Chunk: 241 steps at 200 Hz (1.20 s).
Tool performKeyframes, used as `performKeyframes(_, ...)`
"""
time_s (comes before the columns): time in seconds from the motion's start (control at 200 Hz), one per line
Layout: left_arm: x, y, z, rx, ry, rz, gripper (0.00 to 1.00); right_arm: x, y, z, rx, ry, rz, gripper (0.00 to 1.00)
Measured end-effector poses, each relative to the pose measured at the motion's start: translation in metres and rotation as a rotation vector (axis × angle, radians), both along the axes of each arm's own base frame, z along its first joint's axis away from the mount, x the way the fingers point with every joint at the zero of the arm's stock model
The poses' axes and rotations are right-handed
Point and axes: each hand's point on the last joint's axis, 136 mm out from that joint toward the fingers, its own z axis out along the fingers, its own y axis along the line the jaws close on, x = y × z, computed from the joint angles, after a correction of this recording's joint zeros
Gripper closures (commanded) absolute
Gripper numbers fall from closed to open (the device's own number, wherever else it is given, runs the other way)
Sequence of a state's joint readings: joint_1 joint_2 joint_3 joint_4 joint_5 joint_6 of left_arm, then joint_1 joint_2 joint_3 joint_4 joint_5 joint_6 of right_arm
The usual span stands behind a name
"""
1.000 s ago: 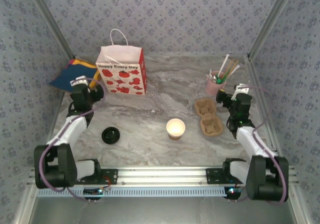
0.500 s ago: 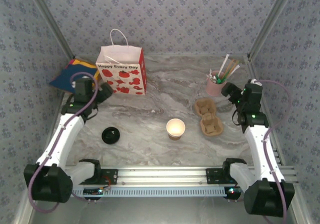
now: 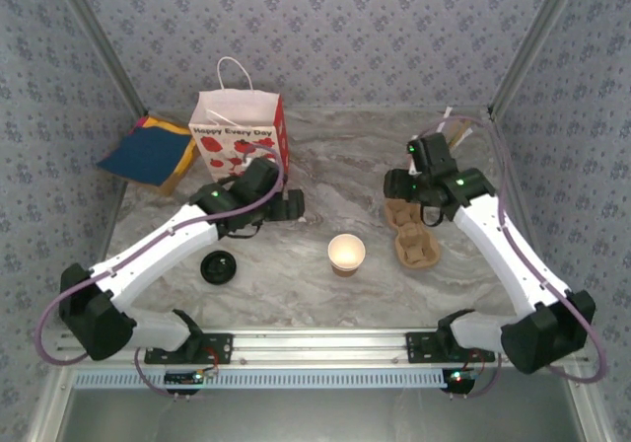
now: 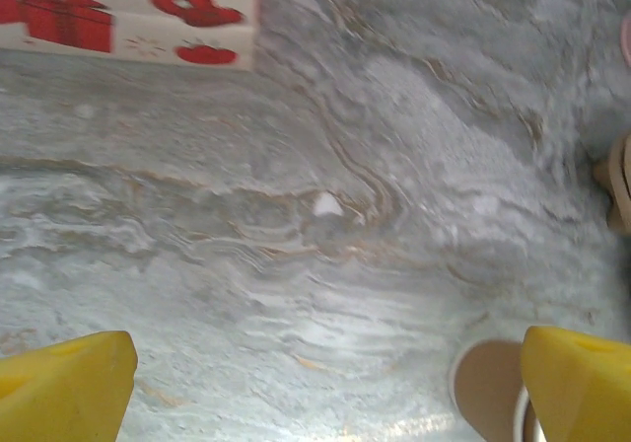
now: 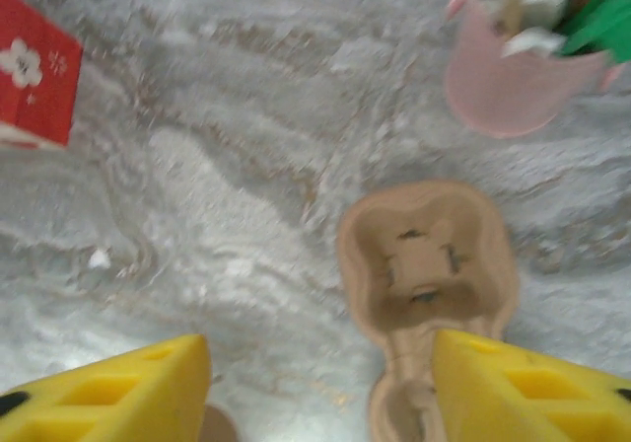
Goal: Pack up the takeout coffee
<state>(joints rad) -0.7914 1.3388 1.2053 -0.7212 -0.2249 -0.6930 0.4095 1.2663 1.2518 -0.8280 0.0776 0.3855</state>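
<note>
The takeout coffee (image 3: 346, 253), a small brown paper cup with a pale inside and no lid, stands upright at the table's middle. Its black lid (image 3: 218, 265) lies flat to the left. My left gripper (image 3: 292, 205) hovers open behind and left of the cup. In the left wrist view the cup (image 4: 488, 388) shows beside the right yellow finger (image 4: 582, 383), outside the left gripper (image 4: 320, 393). My right gripper (image 3: 399, 187) is partly open over the far end of the tan carrier (image 3: 412, 230). In the right wrist view the right gripper (image 5: 320, 393) has table and part of the carrier between its fingers.
A white and red paper gift bag (image 3: 240, 138) stands at the back left, with a blue and yellow folded thing (image 3: 148, 151) beside it. The pink cup of straws (image 5: 518, 77) stands behind the carrier (image 5: 429, 264). Patterned walls close three sides.
Both arms have swung inward from the table's sides. The left gripper went from beside the gift bag towards the cup. The right gripper went from the right edge to over the carrier.
</note>
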Motion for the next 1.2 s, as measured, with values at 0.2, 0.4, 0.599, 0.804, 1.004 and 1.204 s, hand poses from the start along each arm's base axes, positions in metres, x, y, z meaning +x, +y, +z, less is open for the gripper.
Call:
performKeyframes(0.2, -0.01, -0.001, -0.007, 0.027, 0.038, -0.015, 0.0, -0.034, 0.047, -0.033, -0.054, 0.174, 0.155, 0.65)
performKeyframes(0.4, -0.024, 0.015, -0.008, 0.01, 0.02, -0.004, 0.0, -0.07, 0.082, -0.061, -0.086, 0.312, 0.245, 0.68)
performKeyframes(0.599, -0.035, 0.027, -0.005, -0.025, -0.016, -0.003, 0.0, -0.085, 0.091, -0.081, -0.12, 0.398, 0.257, 0.69)
performKeyframes(0.804, -0.032, 0.024, -0.001, -0.039, -0.036, -0.009, 0.0, -0.092, 0.087, -0.09, -0.12, 0.442, 0.237, 0.72)
performKeyframes(1.004, -0.031, 0.023, 0.0, -0.038, -0.04, -0.015, 0.0, -0.1, 0.082, -0.1, -0.131, 0.481, 0.234, 0.75)
performKeyframes(1.204, -0.03, 0.022, -0.004, -0.03, -0.033, -0.016, 0.0, -0.106, 0.076, -0.111, -0.14, 0.511, 0.226, 0.77)
